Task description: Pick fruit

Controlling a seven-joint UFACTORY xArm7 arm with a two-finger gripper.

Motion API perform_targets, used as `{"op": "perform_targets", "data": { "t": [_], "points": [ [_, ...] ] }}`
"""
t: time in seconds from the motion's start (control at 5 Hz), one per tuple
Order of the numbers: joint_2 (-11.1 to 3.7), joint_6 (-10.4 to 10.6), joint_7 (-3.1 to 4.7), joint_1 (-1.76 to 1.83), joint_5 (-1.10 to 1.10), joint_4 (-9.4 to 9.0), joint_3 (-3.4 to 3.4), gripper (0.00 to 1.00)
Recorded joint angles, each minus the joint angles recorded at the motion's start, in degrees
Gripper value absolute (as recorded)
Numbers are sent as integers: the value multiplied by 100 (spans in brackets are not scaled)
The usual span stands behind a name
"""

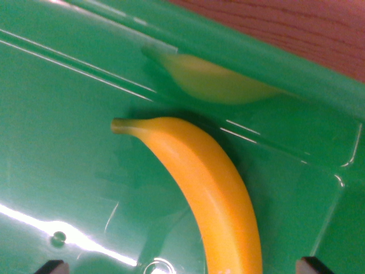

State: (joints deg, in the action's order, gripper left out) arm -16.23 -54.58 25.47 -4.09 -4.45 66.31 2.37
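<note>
A yellow banana [211, 182] lies on the floor of a green plastic tray [63, 142]. Its stem points to the wrist view's left and its body curves down to the bottom edge. Only the two dark fingertips [52, 266] of my gripper [182, 267] show, at the bottom corners of the wrist view. They stand wide apart, so the gripper is open, and the lower end of the banana sits between them, nearer the right tip. I cannot tell how high the tips are above the tray floor.
The tray's glossy far wall [274, 68] carries a pale reflection of the banana [219, 83]. Beyond the wall, a brown wooden tabletop [302, 25] shows at the top right. A small round hole [58, 237] marks the tray floor at the lower left.
</note>
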Motion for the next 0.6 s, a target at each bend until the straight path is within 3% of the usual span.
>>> {"op": "perform_targets", "data": {
  "t": [0.2, 0.4, 0.6],
  "points": [
    [0, 0, 0, 0, 0, 0, 0, 0],
    [-74, 237, 153, -34, 1, -133, 19, 0],
    [-74, 237, 153, -34, 1, -133, 19, 0]
  ]
}}
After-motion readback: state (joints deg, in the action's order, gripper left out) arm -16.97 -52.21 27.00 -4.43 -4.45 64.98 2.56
